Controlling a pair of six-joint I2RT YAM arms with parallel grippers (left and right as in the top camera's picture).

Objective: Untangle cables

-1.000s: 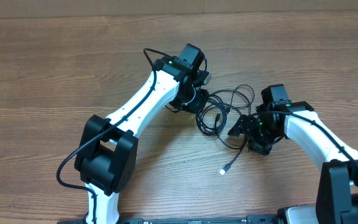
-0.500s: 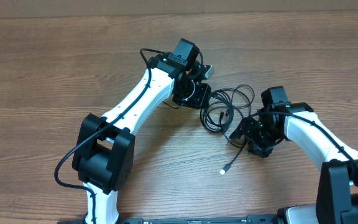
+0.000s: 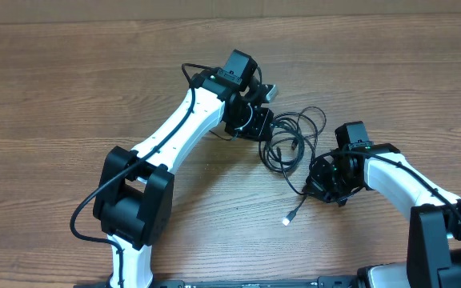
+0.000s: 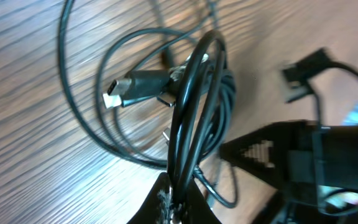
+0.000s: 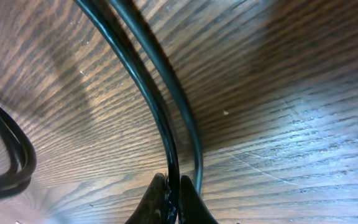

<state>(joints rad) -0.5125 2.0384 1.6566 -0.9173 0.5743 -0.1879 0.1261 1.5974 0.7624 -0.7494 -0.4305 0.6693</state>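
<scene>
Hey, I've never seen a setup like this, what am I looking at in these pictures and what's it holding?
These are two robot arms at a wooden table. The wide picture looks down from above; the two close-ups come from a camera on each wrist. Between the arms is a loose tangle of thin black cables, with one silver-tipped plug trailing out. The left arm has its jaws shut on a bunch of loops. The right arm has its jaws pinched on one cord, another running alongside.
</scene>
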